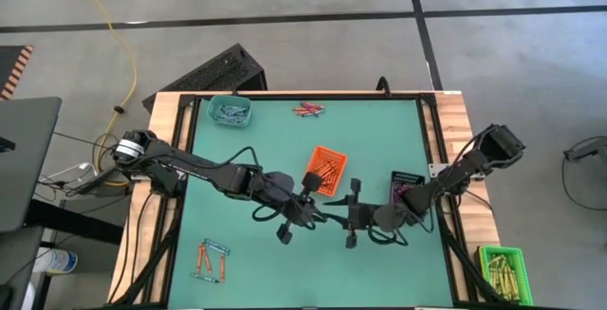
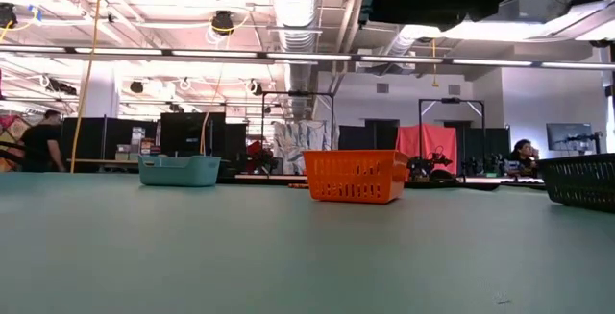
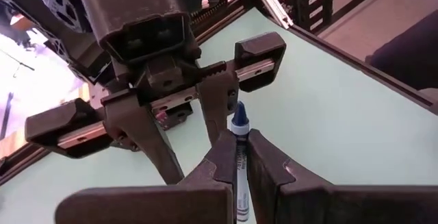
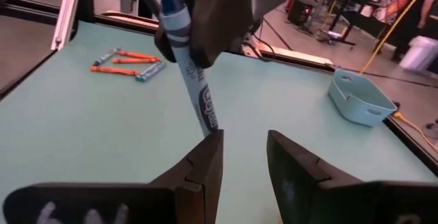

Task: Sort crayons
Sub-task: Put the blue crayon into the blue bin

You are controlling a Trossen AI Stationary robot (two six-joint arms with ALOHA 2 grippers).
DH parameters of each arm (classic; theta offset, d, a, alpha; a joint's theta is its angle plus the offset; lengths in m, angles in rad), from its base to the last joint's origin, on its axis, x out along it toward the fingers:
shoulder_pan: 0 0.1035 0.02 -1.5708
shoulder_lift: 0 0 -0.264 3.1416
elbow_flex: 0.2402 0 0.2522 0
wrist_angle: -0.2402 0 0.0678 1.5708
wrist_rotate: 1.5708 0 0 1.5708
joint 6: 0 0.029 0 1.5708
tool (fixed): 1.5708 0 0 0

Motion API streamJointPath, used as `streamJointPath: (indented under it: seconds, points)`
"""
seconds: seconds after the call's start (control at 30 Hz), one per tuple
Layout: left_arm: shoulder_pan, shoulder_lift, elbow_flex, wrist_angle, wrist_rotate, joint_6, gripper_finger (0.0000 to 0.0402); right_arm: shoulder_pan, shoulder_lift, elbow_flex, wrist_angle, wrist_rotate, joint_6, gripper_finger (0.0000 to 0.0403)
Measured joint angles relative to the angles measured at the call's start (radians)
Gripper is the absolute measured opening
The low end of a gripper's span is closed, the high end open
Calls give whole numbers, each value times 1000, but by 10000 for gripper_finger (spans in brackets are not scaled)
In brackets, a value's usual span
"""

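Crayon (image 3: 239, 157), blue, we held clenched in our left gripper (image 3: 237, 161) mid-table, offered to our right gripper (image 4: 239, 157), spread to receive it.

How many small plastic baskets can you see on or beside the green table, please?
4: a teal basket at the far left corner, an orange one mid-table, a black one at the right edge, and a green one off the near right corner.
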Motion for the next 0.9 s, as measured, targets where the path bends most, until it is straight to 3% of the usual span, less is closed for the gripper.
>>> streamJointPath:
  seconds: [0.47,0.9]
  points:
    - [6,0,-1,-89,-55,4,0,3,0,0,-37,-93,60,133]
    - [7,0,-6,13,-5,2,0,-29,0,0,5,-96,56,132]
